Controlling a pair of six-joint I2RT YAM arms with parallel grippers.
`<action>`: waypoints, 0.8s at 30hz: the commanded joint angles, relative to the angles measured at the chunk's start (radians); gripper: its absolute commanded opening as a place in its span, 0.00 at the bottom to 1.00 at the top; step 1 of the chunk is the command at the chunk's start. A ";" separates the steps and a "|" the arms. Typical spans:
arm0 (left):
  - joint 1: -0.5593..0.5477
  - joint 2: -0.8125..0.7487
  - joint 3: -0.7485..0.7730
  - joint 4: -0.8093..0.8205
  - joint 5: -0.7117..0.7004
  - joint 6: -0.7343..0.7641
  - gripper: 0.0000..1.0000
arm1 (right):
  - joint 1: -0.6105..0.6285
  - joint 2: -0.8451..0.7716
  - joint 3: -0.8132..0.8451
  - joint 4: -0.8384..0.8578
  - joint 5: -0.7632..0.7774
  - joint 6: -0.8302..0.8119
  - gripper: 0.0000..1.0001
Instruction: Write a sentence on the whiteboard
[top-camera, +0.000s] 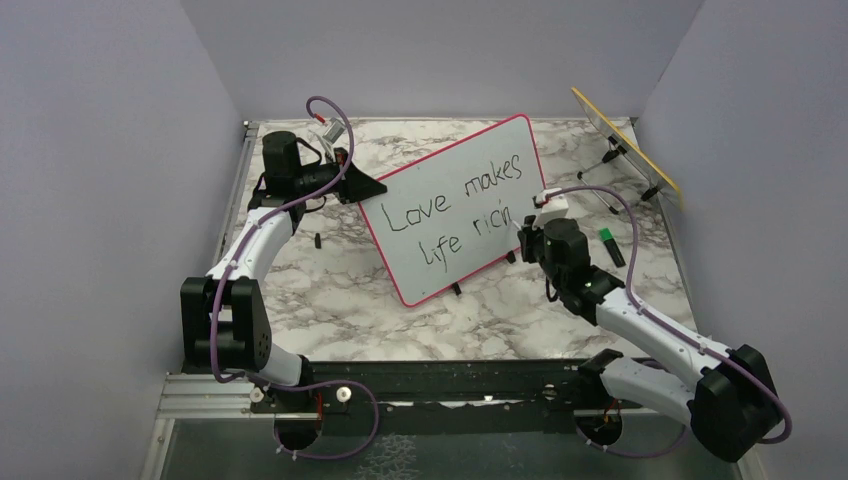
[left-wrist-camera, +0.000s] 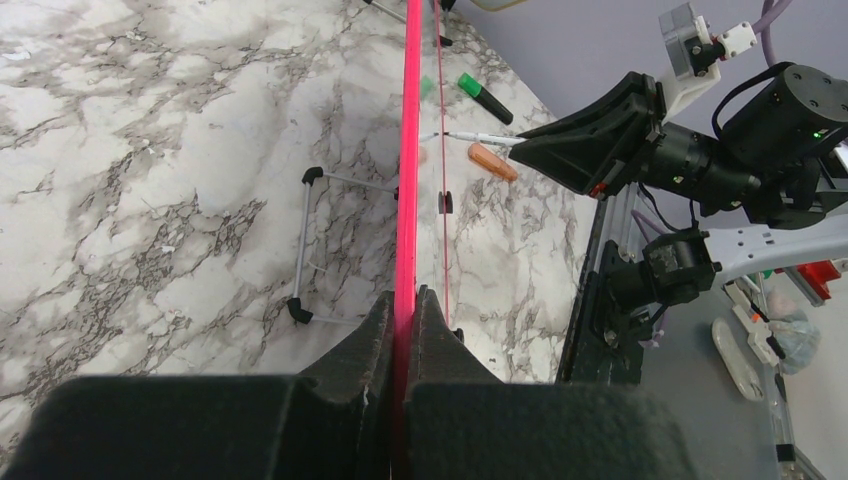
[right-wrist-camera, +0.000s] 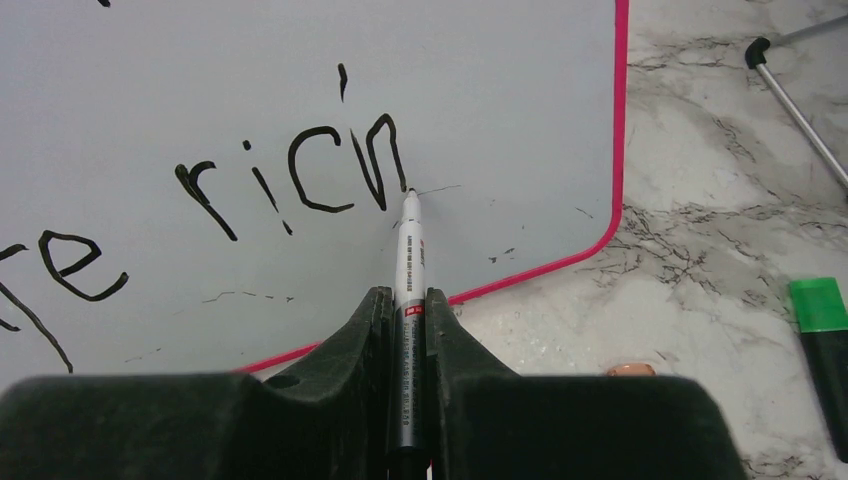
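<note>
The whiteboard, white with a pink-red frame, stands tilted mid-table. The sentence in black reads "Love makes" over "life rich". My left gripper is shut on the board's left edge; in the left wrist view the gripper clamps the pink frame, seen edge-on. My right gripper is shut on a white marker. In the right wrist view the gripper holds the marker's tip against the board at the foot of the "h" in "rich".
A yellow-edged panel on a wire stand is at the back right. A green-capped marker lies right of the board, also in the right wrist view. A small orange object lies near it. Grey walls enclose the table.
</note>
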 joint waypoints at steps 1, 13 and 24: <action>-0.002 0.033 -0.023 -0.078 -0.077 0.078 0.00 | -0.004 -0.054 -0.025 -0.002 0.041 0.015 0.01; -0.001 0.031 -0.024 -0.078 -0.078 0.078 0.00 | -0.028 -0.077 -0.034 0.066 0.039 0.021 0.01; -0.001 0.031 -0.024 -0.078 -0.078 0.079 0.00 | -0.032 -0.079 -0.038 0.171 -0.090 -0.014 0.01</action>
